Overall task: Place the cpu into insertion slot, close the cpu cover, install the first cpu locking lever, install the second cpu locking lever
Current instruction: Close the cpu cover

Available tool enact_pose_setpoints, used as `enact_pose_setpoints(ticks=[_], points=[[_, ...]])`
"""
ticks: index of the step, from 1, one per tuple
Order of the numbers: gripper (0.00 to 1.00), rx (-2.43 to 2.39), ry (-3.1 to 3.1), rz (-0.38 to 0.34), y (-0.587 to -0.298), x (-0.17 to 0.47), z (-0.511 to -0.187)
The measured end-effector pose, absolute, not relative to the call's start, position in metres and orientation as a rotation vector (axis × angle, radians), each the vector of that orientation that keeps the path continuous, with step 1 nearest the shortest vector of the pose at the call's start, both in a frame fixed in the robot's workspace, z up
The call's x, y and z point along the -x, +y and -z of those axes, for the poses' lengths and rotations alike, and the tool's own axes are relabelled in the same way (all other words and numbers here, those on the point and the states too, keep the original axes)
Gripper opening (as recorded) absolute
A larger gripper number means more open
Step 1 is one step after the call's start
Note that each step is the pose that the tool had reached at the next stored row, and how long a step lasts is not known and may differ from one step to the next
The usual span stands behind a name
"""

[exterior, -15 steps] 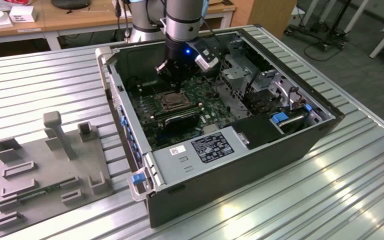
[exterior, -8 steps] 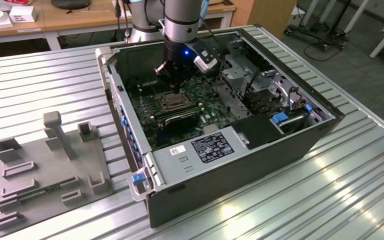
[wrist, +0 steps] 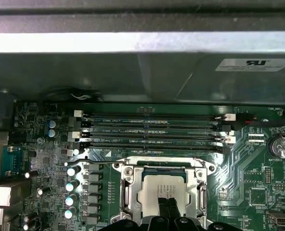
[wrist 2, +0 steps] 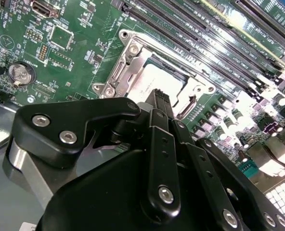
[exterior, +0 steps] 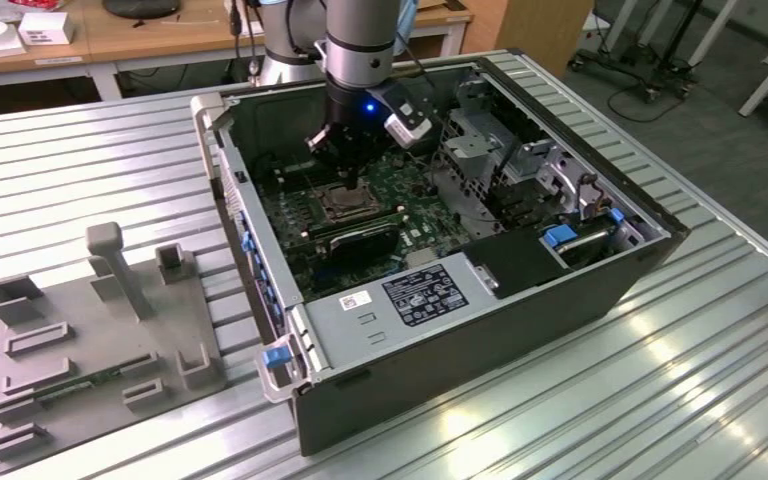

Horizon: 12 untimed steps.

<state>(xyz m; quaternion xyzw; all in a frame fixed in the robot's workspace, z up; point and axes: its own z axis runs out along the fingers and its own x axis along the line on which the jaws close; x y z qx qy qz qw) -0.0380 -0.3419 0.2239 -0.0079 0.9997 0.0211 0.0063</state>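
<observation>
Ribbed metal table (exterior: 704, 330) carries a computer case (exterior: 491, 330) lying on its side, uncovered; a grey fixture plate (exterior: 91, 360) sits well apart at the exterior view's left. Into the case the arm (exterior: 357, 50) reaches almost straight down, wrist vertical, the gripper (exterior: 344, 150) hanging just above the insertion slot (exterior: 347, 203). Room is tight on the walled sides; a case wall (wrist: 133, 72) rises beyond the memory slots (wrist: 152, 130), and a metal drive cage (exterior: 491, 150) stands near at the exterior view's right; the green circuit board (wrist: 258, 192) around the socket is low and flat. In both wrist views the gripper (wrist 2: 158, 94) (wrist: 169, 204) has its fingers (wrist: 164, 209) pressed together with nothing between them. The cpu (wrist: 161, 185) (wrist 2: 149, 79) lies flat in the slot, directly under the fingertips; whether they touch it I cannot tell. The cpu cover (wrist: 128, 192) (wrist 2: 128, 62) lies down around the chip, framing it on all sides.
</observation>
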Motion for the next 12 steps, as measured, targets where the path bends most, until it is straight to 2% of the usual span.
enact_pose_setpoints(ticks=[12], points=[[0.11,0.025,3.128,-0.066,-0.3419,0.0385,-0.2224]])
